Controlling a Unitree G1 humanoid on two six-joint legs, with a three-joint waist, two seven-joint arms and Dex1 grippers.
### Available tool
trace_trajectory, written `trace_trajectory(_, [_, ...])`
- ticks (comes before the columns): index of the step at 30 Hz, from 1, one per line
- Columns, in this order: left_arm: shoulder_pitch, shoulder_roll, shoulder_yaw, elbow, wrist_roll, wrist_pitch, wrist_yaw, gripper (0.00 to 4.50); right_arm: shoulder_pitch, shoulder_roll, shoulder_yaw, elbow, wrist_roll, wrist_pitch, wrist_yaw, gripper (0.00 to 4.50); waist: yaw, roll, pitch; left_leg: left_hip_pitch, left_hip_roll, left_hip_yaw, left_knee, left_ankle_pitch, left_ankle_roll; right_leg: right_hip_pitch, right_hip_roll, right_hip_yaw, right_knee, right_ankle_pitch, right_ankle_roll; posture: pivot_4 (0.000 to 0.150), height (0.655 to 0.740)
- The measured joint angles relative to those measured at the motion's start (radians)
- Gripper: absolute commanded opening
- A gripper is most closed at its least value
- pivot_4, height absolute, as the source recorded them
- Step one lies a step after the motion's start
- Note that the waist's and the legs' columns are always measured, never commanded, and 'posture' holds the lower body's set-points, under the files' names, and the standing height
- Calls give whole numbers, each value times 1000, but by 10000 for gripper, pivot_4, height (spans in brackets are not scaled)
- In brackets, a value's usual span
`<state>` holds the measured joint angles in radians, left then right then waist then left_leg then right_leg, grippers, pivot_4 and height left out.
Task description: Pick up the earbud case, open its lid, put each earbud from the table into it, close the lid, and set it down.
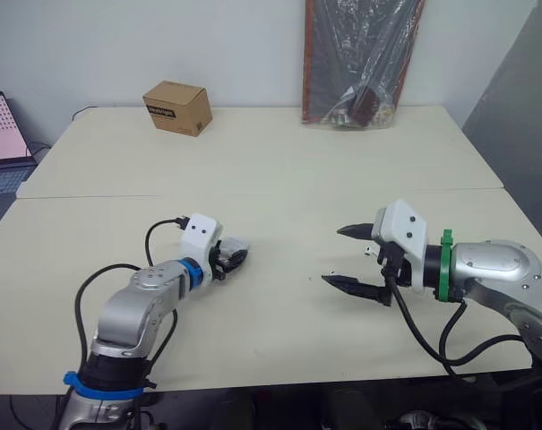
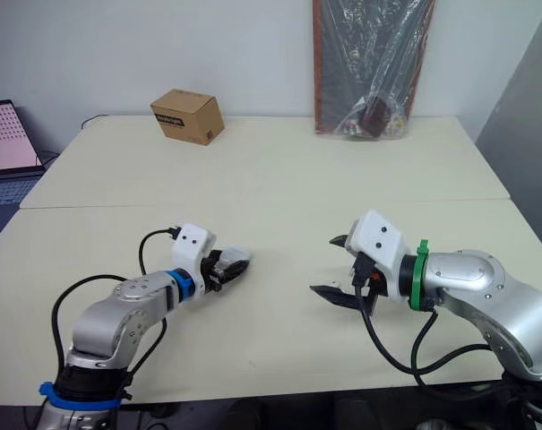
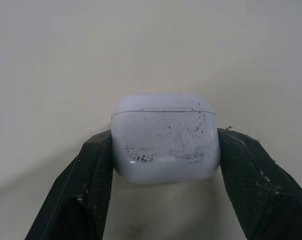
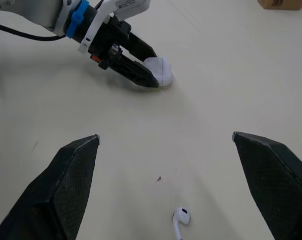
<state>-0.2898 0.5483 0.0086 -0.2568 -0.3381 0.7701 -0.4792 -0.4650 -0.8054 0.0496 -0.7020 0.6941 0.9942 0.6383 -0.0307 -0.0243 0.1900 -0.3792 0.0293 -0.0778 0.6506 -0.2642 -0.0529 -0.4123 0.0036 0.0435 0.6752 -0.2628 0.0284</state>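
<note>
The left gripper [image 1: 236,258] is closed on the white earbud case [image 3: 165,140], one black finger [image 3: 91,175] pressed against each side of it. The lid of the case is shut, its seam showing as a thin line near the top. The case sits in the near-left part of the table [image 1: 279,170], closer to the near edge than to the far one. It is low over the surface, but whether it touches the table cannot be told. The right gripper [image 1: 335,255] hangs over the near-right part of the table with its fingers spread wide and nothing between them, pointing toward the left gripper. One white earbud [image 4: 180,217] lies on the table just in front of the right gripper, in line with the gap between its fingers and well apart from the case. A small cardboard box [image 1: 176,107] stands near the far-left corner. A dark board wrapped in clear plastic [image 1: 360,58] leans against the wall at the far edge, toward the right corner. A laptop [image 1: 2,143] with a lit screen stands past the left edge of the table.
</note>
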Motion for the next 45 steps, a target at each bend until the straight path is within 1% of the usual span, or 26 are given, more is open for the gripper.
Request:
trace_trajectory(4, [-32,87,16,43,-4,-210,-191,27555,-105,98,-12,107,49,108,-58,45000,1,0,0,0,0,0,0,0,0,0,0,0,0,0,0,1500,7400])
trace_trajectory(6, [-66,106,25,82,8,-318,-249,27555,-134,176,-35,166,90,179,-102,45000,1,0,0,-1,0,0,-1,0,0,-1,0,0,-1,2,-4,1500,7400])
trace_trajectory(8, [-101,107,25,138,27,-420,-291,27555,-163,276,-65,223,138,251,-156,45000,1,0,0,-2,0,0,-1,0,0,-2,0,0,-1,3,-5,1500,7400])
trace_trajectory(12, [-143,106,13,221,58,-591,-378,27555,-215,427,-151,324,195,417,-280,45000,1,0,0,-5,0,1,-3,0,0,-6,-1,0,0,3,-5,1500,7400])
trace_trajectory(14, [-168,105,-5,239,70,-655,-417,27555,-257,504,-206,361,208,483,-338,45000,1,1,0,-9,0,1,-2,0,0,-10,-1,0,2,3,-5,1500,7400])
trace_trajectory(17, [-219,92,-15,260,71,-733,-468,27555,-340,620,-304,400,229,568,-412,45000,0,1,0,-8,0,0,-4,0,0,-10,0,-1,4,3,-5,1500,7400])
trace_trajectory(18, [-226,92,-18,262,71,-747,-478,27555,-353,638,-323,404,231,583,-426,45000,0,1,0,-8,0,0,-4,0,0,-10,0,-1,4,3,-5,1500,7400])
trace_trajectory(22, [-233,85,-25,278,69,-793,-526,27555,-375,676,-380,443,274,612,-480,45000,-2,1,0,-8,0,1,-4,0,0,-10,0,0,3,3,-5,1500,7400])
trace_trajectory(27, [-266,73,-43,281,65,-801,-562,27555,-394,717,-390,496,381,612,-563,45000,-3,1,1,-8,0,1,-4,0,1,-10,0,0,4,3,-5,1500,7400])
trace_trajectory(31, [-312,64,-43,286,61,-801,-575,27555,-411,725,-401,533,449,612,-628,45000,-4,1,1,-8,0,1,-4,0,1,-10,0,0,4,3,-5,1500,7400])
trace_trajectory(38, [-336,47,-43,301,50,-799,-587,27555,-414,746,-406,578,542,612,-717,45000,-7,1,1,-8,0,1,-4,0,1,-10,1,0,4,3,-5,1500,7400])
trace_trajectory(45, [-335,47,-43,298,44,-799,-604,27555,-430,749,-411,601,588,608,-776,45000,-8,1,1,-8,0,1,-4,0,1,-10,1,0,4,3,-5,1500,7400])
